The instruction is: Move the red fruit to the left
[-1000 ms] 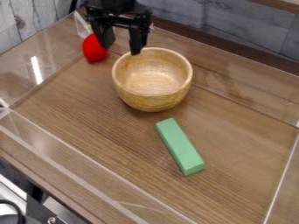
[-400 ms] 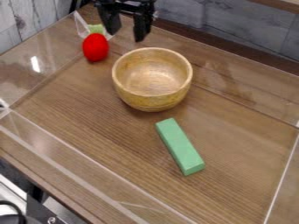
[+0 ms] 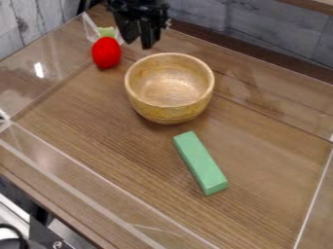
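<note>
The small round red toy fruit (image 3: 104, 53) rests on the wooden table (image 3: 117, 146) at the far left, beside the round wooden bowl (image 3: 169, 86). The black gripper (image 3: 139, 39) hangs just right of it, fingers slightly apart, gripping nothing. A flat green rectangular block (image 3: 201, 161) lies nearer.

Table (image 3: 117, 146): wood grain, smooth, satin sheen
Bowl (image 3: 169, 86): pale turned wood, matt
Block (image 3: 201, 162): green, matt
Red fruit (image 3: 104, 53): smooth, slightly glossy
Surrounding walls (image 3: 39, 58): clear glossy plastic
</note>
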`<state>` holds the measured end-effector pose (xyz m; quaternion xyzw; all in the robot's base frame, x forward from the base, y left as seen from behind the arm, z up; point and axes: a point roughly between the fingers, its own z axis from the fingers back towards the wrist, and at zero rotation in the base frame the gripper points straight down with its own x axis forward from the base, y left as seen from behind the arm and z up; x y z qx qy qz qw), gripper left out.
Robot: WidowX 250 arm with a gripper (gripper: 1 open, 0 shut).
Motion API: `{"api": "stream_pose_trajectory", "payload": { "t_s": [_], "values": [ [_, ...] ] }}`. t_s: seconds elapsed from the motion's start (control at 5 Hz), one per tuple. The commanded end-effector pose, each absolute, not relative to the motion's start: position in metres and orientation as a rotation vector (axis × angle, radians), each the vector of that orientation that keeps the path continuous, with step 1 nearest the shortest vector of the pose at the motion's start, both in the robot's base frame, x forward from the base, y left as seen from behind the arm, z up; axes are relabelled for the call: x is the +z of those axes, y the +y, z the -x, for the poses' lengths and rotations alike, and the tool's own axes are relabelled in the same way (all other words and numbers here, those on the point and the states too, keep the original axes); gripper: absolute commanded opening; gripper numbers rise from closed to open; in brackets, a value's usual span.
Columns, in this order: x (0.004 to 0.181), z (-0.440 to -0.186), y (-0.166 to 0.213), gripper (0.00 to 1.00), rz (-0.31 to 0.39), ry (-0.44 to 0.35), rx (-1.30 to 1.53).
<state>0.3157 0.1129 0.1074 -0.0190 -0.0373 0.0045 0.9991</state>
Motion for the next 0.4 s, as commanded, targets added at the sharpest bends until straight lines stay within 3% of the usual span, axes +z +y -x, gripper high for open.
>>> {"api": "stream_pose_trajectory", "payload": {
  "t_s": [0.0, 0.2],
  "values": [
    [0.1150, -0.3135, 0.1153, 1.00, 0.022, -0.105, 0.015],
    [0.1167, -0.3084, 0.1142, 1.00, 0.018, -0.110, 0.049]
  ]
}}
